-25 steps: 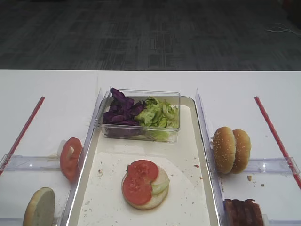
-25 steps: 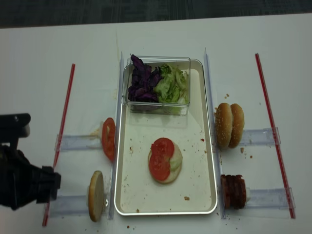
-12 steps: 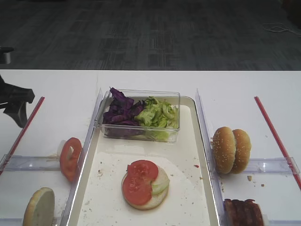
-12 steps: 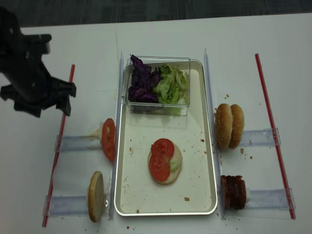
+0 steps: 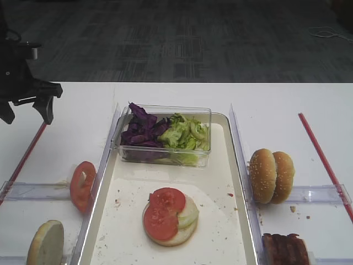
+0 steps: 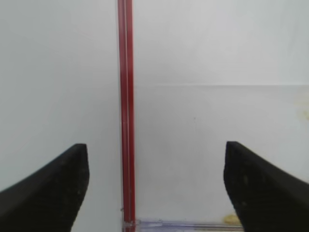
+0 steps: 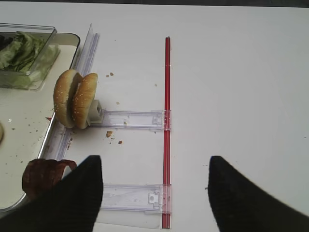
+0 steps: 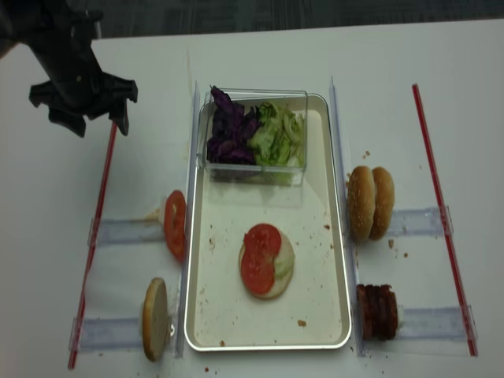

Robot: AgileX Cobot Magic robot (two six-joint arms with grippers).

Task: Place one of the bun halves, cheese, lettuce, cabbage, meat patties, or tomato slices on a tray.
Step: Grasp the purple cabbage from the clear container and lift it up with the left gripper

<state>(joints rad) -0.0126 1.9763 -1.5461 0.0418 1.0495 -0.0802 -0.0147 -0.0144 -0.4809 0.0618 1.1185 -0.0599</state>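
On the cream tray [image 5: 220, 182] lies a bun half [image 5: 177, 237] topped with two tomato slices [image 5: 162, 212] and a pale green piece. Lettuce [image 5: 187, 135] and purple cabbage [image 5: 140, 132] fill a clear tub at the tray's far end. Left of the tray stand a tomato slice [image 5: 81, 185] and a bun half [image 5: 47, 243]. To its right are two bun halves [image 5: 270, 175] and meat patties [image 5: 285, 248]. My left gripper [image 8: 98, 126] hangs open and empty over the far left table. In its own view, my right gripper [image 7: 154, 159] is open and empty, right of the patties [image 7: 43, 176]. Cheese is out of view.
Red strips [image 8: 98, 205] [image 8: 441, 213] run along both sides of the table. Clear plastic rails [image 5: 33, 190] [image 7: 130, 118] hold the upright food beside the tray. The clear tub [image 5: 165, 157] sits inside the tray's far end. Crumbs lie near the right buns.
My left arm has swung from the near left corner to the far left of the table, jaws open throughout. The food has not moved.
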